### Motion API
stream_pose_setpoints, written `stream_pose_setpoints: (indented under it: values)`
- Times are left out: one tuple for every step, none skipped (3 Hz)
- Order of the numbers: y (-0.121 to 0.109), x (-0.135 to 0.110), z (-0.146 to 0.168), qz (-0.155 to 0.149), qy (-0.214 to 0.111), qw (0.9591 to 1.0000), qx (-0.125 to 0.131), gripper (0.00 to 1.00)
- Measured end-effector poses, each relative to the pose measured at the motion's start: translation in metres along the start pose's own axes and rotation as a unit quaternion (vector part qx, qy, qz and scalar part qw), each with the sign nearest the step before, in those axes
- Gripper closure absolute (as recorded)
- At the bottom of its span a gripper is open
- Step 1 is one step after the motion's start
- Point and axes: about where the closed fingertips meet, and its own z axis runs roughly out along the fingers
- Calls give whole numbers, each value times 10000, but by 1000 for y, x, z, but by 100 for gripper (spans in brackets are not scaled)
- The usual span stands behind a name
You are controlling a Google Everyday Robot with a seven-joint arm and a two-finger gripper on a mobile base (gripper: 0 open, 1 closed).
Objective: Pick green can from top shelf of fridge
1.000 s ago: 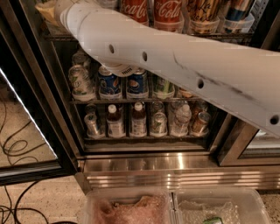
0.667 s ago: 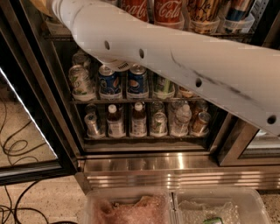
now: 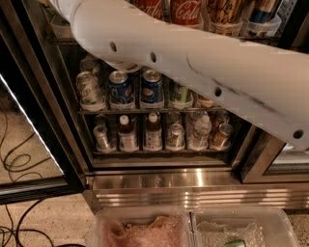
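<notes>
While arm [image 3: 193, 67] slants across fridge [image 3: 159, 185] front, pincer out of view upper-left.

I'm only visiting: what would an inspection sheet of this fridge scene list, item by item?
Surface: top shelf, wire rack with clear holders, red cans in them, partly behind the arm.
Job's things: fridge, left door looks open; green can not surely seen on top shelf; a pale green can stands one rack down, far left.
Clutter: blue cans and bottles on lower racks.
Gripper: out of view, past the top left edge.
Cables: black cables on floor, left.
Surroundings: two clear bins below.
</notes>
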Motion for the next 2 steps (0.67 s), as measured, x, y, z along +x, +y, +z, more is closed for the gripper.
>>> stream_pose_setpoints:
  values:
    - [8, -12, -25, 142, -119, 9996, -197, 100]
    - [-10, -26, -123, 189, -119, 9997, -86, 100]
